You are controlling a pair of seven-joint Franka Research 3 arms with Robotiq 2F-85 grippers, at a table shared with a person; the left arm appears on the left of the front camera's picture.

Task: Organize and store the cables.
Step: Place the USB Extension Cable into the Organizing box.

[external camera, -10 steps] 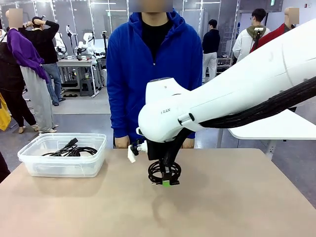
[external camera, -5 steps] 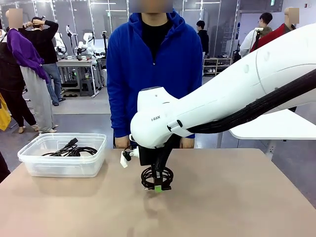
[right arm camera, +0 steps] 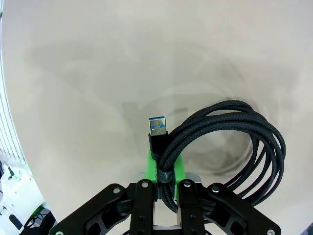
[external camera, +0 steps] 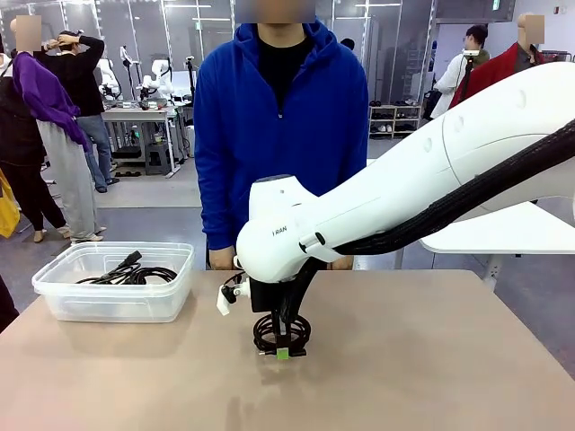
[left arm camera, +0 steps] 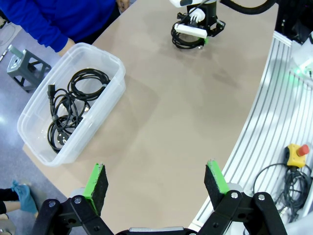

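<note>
- A coiled black cable (external camera: 281, 333) is pinched between the pressed-together fingers of the right gripper (external camera: 283, 352), just above the table (external camera: 431, 359).
- The left gripper (left arm camera: 156, 182) is spread wide, holding nothing.
- More cables (left arm camera: 73, 105) are seen in the clear bin (external camera: 117, 303).

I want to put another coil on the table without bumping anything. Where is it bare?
Bare tabletop runs right of the right gripper and its held coil, and along the near edge. A narrower bare strip lies between that coil and the bin. The bin's inside is crowded with cables.
</note>
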